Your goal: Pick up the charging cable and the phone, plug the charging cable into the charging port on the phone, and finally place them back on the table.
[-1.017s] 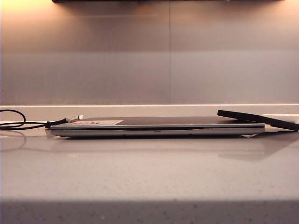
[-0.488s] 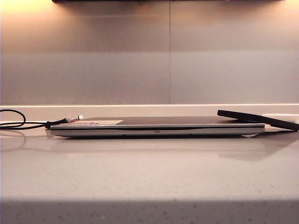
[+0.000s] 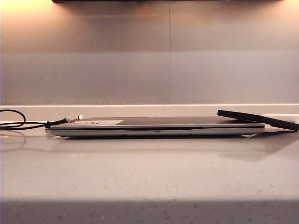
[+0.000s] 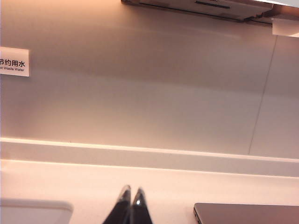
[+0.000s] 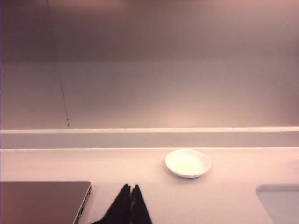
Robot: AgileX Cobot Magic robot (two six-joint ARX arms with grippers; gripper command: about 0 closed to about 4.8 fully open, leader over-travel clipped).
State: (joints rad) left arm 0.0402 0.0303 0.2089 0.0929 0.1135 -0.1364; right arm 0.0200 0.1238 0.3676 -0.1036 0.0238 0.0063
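Pale speckled stone fills the foreground as we look low across the table [image 3: 149,172] toward a grey panelled wall [image 3: 140,60]. A closed silver-and-dark laptop [image 3: 156,127] lies flat across the middle of the counter. On its left end we see the charging cable [image 3: 28,125], a thin black cord looping in from the left edge of the exterior view, its silvery plug tip [image 3: 78,117] resting on the laptop's lid next to a pale label [image 3: 98,122]. On the laptop's right end sits the phone [image 3: 257,119], a thin black slab tilted, one end propped on the lid and the other sloping down past the laptop's right edge. The charging port is too small for us to make out. Cable and phone lie well apart, at opposite ends of the laptop.

Neither arm appears in the exterior view. From the left wrist view we find the left gripper [image 4: 131,201] above the counter, its two dark fingers pressed together and holding nothing, a corner of the laptop [image 4: 247,213] nearby and a small sign [image 4: 14,61] on the wall. From the right wrist view we find the right gripper [image 5: 130,198] likewise clenched and empty, between another laptop corner [image 5: 44,200] and a small white dish [image 5: 188,163] set farther back.
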